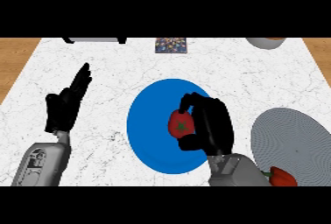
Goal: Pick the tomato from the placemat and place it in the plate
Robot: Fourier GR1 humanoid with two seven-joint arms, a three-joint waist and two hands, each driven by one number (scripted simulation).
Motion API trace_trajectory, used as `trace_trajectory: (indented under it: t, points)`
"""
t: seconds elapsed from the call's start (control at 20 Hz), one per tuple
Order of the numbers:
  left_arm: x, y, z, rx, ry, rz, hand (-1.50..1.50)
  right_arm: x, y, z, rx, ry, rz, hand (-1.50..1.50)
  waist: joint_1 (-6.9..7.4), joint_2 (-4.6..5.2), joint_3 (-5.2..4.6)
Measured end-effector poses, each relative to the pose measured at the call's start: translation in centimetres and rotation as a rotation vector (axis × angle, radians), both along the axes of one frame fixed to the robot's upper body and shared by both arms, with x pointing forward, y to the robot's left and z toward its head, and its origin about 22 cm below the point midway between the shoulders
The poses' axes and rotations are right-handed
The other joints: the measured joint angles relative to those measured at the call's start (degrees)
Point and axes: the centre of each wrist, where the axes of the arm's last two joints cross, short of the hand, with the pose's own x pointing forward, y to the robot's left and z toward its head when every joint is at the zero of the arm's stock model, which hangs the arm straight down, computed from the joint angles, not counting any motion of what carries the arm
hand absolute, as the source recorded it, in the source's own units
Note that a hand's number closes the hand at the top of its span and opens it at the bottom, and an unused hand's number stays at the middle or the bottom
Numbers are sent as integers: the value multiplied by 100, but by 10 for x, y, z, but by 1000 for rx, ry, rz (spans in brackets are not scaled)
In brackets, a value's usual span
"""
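Red and partly cut off, a second vegetable [282,176] peeks out behind the right forearm at the lower right of the frame, lying on the grey round placemat [291,144]; what it is cannot be made out. Just left of it, the right hand [210,127] sits at the frame's centre with its fingers curled round the tomato [181,124], whose red skin and green stem show between thumb and fingers. That hand and the tomato are over the right half of the blue plate [155,131]; whether the tomato rests on the plate or hangs above it cannot be told. Judging from this, pick-up and carry look done, and lowering and letting go remain. At the left of the frame the left hand [68,105] rests with straight fingers pointing up, holding nothing. Along the upper edge of the white marble desk [258,74], a dark-legged object, a small patterned box [171,45] and a bowl's rim [266,42] are cropped.
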Motion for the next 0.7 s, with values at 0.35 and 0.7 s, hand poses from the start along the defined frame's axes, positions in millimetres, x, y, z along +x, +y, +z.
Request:
trace_trajectory:
  t: [0.35, 0.7]
  points:
    - [-5, -5, -4, 2, -3, -13, 0, 30, 32, -40, -86, 123, -52, -150, 51, 9, 3]
    - [-3, -14, -2, -1, -4, -23, 0, 48, 42, -79, 34, 218, -73, -150, 109, 26, 6]
